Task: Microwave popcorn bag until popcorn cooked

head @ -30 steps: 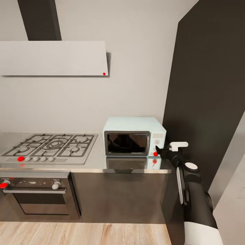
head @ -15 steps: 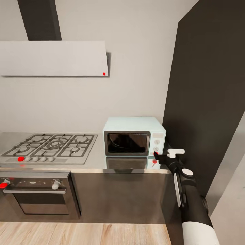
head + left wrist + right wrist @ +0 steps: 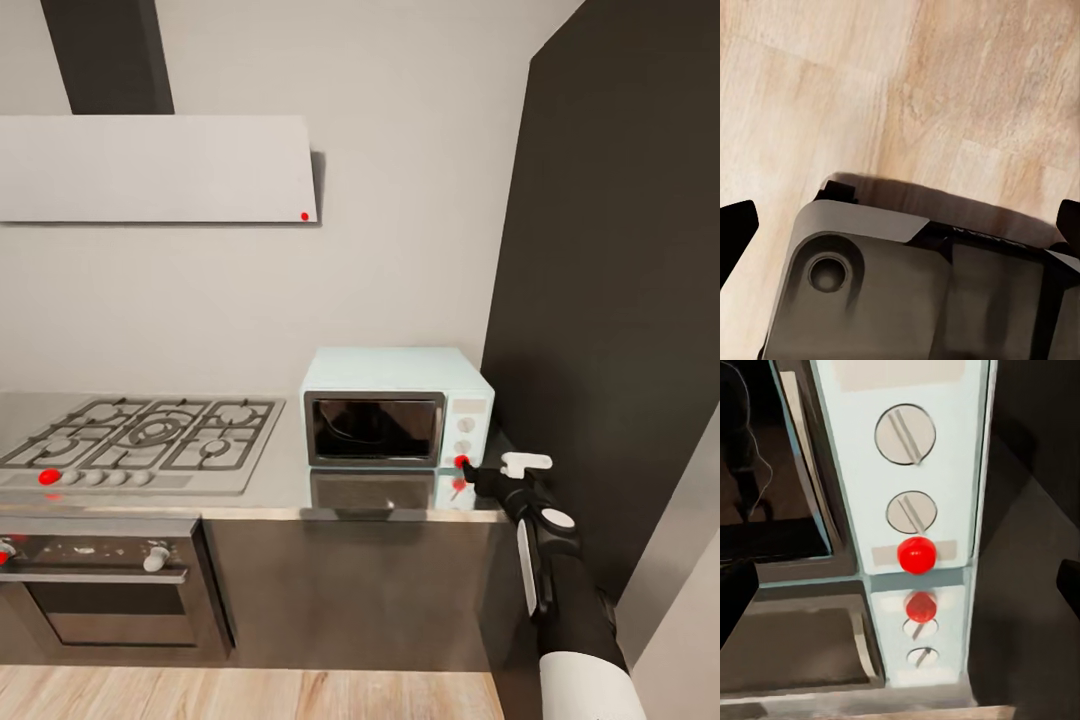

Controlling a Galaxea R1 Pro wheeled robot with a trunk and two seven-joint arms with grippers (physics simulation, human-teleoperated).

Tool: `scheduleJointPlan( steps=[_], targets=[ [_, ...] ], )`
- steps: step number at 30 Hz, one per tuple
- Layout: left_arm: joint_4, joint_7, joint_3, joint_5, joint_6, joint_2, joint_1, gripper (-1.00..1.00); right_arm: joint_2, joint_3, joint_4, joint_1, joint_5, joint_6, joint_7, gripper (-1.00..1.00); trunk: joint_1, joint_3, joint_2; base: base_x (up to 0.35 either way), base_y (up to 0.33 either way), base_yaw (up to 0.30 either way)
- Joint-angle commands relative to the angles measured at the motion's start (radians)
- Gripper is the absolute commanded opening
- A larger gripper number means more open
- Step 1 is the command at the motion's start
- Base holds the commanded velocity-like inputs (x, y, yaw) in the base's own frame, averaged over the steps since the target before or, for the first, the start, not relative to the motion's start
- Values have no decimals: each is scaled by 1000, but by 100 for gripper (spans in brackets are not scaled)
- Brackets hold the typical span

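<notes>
Microwave (image 3: 397, 405) sits door shut on the glossy steel countertop (image 3: 290, 490), between hob (image 3: 140, 440) and dark wall panel (image 3: 610, 300). Right gripper (image 3: 468, 468), fingers apart, tips at its red dot (image 3: 916, 554). Left gripper (image 3: 900, 225), fingers apart, hangs over wood floor (image 3: 945, 90).

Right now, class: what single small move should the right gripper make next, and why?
Probably ease the right gripper straight forward onto the red button: the microwave door looks shut, and the gripper sits right at the button, below the two knobs.

The bench (image 3: 290, 490) is glossy grey steel — it mirrors the smooth, matt mint microwave (image 3: 395, 405) with its dark glass door. Pale wood-grain floor (image 3: 945, 90) — matt.
</notes>
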Motion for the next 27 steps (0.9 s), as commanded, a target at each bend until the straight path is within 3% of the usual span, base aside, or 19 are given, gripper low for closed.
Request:
scheduleJointPlan(
  steps=[1,11,18,27],
  targets=[
    [1,-4,-8,10,-3,-1,-1,100,1,-6,13,-1,11,-2,10,100,0,-1,-1,66,0,0],
    [1,-5,-8,9,-3,-1,-1,100,1,-9,143,-1,17,-95,9,100,0,-1,-1,7,0,0],
    [0,-5,-8,8,-3,-1,-1,100,1,-9,157,-1,13,-137,10,100,0,-1,-1,0,0,0],
    [0,-5,-10,5,-3,-2,-1,100,1,-15,238,-1,12,-286,3,100,0,-1,-1,0,0,0]
  ],
)
